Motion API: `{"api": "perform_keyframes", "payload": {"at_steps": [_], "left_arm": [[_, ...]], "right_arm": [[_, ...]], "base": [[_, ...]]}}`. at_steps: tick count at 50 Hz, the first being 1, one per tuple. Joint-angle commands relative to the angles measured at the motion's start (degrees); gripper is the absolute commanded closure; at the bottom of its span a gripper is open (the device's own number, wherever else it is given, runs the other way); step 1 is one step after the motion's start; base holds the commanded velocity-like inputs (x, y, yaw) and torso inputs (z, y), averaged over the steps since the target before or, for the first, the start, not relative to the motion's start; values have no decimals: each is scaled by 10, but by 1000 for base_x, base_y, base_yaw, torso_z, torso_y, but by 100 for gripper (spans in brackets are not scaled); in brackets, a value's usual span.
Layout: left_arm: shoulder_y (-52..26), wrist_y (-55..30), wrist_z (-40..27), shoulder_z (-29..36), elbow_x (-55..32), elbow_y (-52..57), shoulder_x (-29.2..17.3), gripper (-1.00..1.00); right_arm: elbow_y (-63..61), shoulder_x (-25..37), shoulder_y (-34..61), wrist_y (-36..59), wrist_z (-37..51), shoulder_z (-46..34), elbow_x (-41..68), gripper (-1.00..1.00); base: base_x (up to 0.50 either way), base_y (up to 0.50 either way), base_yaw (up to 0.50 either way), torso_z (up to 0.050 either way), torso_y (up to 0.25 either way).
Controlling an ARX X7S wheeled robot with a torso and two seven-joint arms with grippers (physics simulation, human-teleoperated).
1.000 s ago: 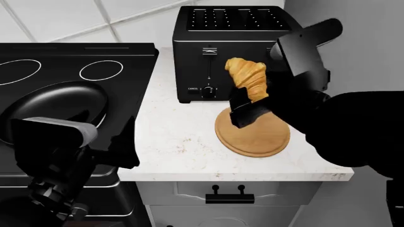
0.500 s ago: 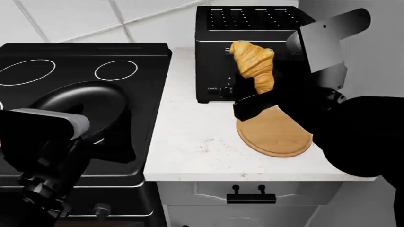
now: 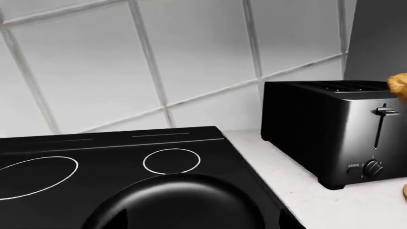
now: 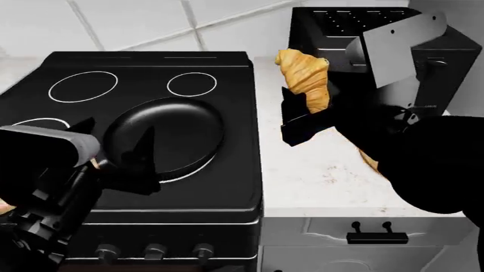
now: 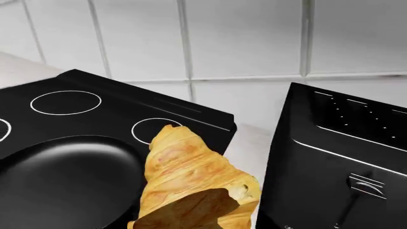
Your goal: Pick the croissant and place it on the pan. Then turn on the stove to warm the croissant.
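Above counter by stove (image 4: 226,187) | right hand (image 4: 296,116) grips croissant (image 4: 306,76) upright | left hand (image 4: 124,164) state unclear

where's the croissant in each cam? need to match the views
Head view: croissant upper centre-right, held upright in the right gripper, in front of the toaster.
Left wrist view: only a golden sliver at the right edge, beside the toaster.
Right wrist view: fills the bottom centre, toaster next to it.
Shared landmark: the black toaster.
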Motion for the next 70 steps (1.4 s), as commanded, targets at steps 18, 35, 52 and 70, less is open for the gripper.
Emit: {"api": "perform_keyframes", "payload": {"at_steps": [18,35,52,70], "left_arm": [[-27,-28,-77,-53,-120,21,-22,-100],[-20,-19,-81,-54,-122,21,-27,-100],[-12,-8,-79,-49,-115,20,-28,-100],[16,19,-54,-59,-92,13,-28,-100]], "right_arm": [[0,5,4,-6,-23,-11,-7,100],[4,6,2,-13,-30,-18,-16,100],[47,0,16,-14,-37,-27,-23,100],[233,-51,123,57,-55,-84,-15,100]], "base": [[0,500,0,0,0],[0,500,0,0,0],[0,57,0,0,0],[0,0,0,0,0]]}}
